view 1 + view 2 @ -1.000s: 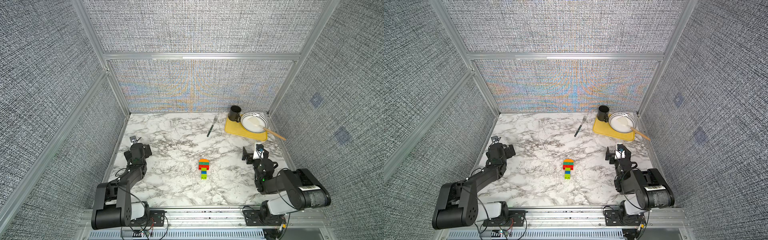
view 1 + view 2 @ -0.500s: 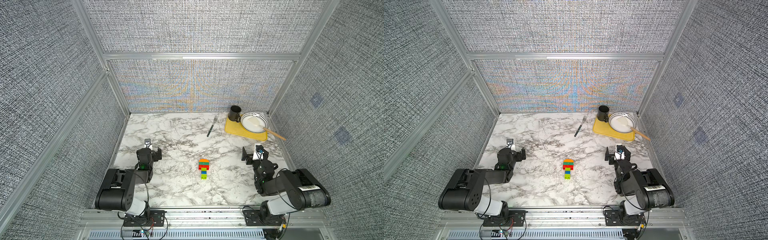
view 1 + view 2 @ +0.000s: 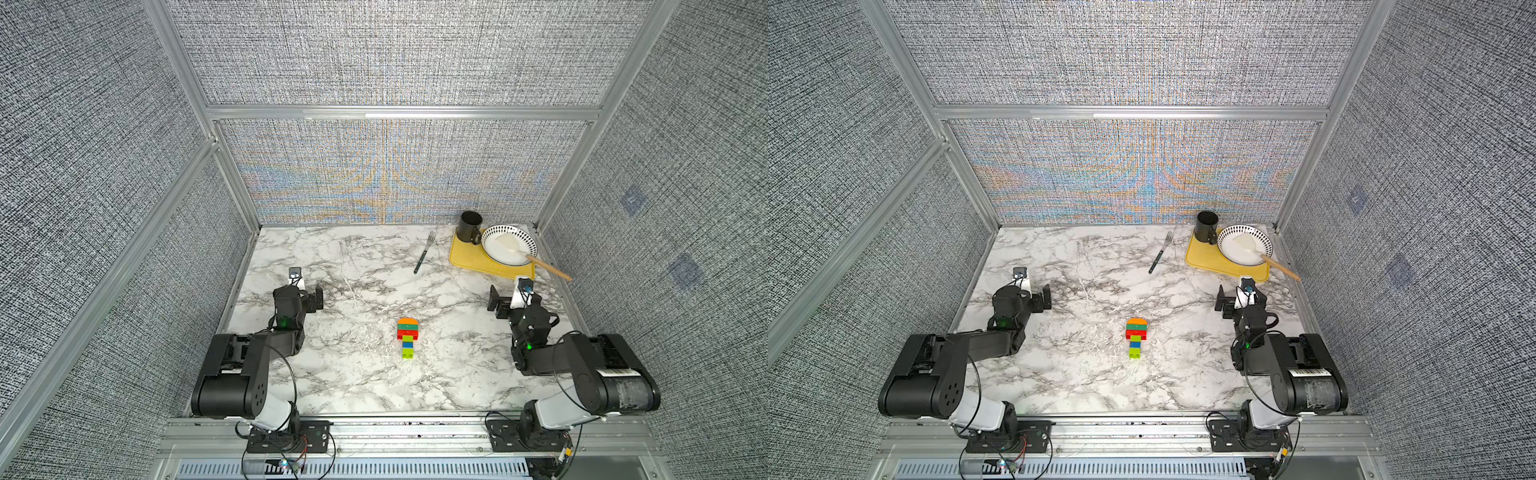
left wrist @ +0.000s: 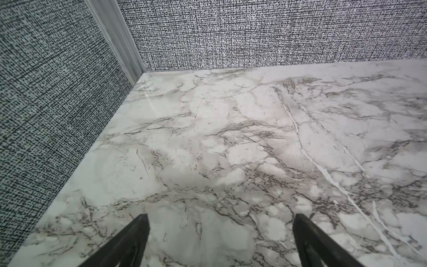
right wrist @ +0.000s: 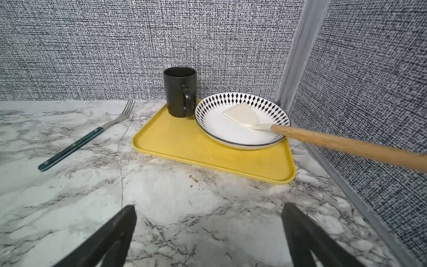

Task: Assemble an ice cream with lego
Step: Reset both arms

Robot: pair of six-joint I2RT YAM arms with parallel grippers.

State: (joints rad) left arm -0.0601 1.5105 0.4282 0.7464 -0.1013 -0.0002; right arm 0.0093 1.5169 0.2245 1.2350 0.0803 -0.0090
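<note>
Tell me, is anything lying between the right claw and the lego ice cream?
No, nothing. Between the right claw and the ice cream there is only bare marble table, as both top views show.

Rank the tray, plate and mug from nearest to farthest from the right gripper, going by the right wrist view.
1. Tray: its front edge lies just ahead of the open right gripper.
2. Plate: on the tray, toward the side wall.
3. Mug: at the tray's far edge, by the back wall.
</note>
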